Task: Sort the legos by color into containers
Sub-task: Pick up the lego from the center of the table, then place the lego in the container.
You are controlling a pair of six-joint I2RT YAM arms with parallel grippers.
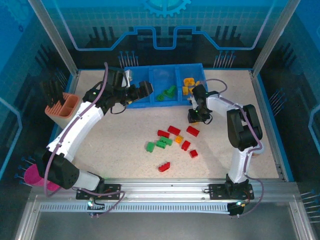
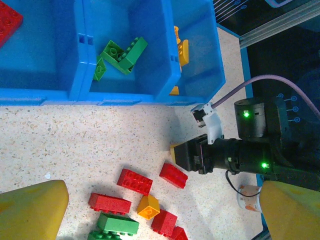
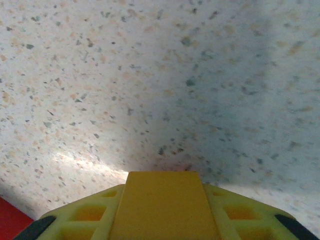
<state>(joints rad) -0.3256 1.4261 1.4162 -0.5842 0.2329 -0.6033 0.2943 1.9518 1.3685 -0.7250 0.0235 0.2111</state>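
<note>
An orange-yellow brick [image 3: 164, 200] is sitting pinched between the fingers of the right hand [image 1: 195, 118]. That hand is pressing in on it low over the speckled surface [image 1: 125, 150], just in front of the blue tray [image 2: 125, 95] and near the tray's right end. The step in hand appears to be picking up this brick. The next move is probably calling for a straight lift, then a short carry to the tray's right compartment [image 1: 199, 75], where other yellow bricks [image 1: 188, 82] are already lying, and a release there. Care will be needed to clear the tray's front wall on the way in. Just beside the right hand, toward the arm bases, a loose cluster of red and green bricks with one orange one [image 1: 172, 139] is lying unsorted on the surface. In the tray, green bricks [image 1: 166, 93] are resting in the middle compartment and a red brick [image 2: 7, 22] in the left one. The left hand [image 1: 145, 89] is hovering over the tray's left compartment with its fingers spread wide and holding nothing.
</note>
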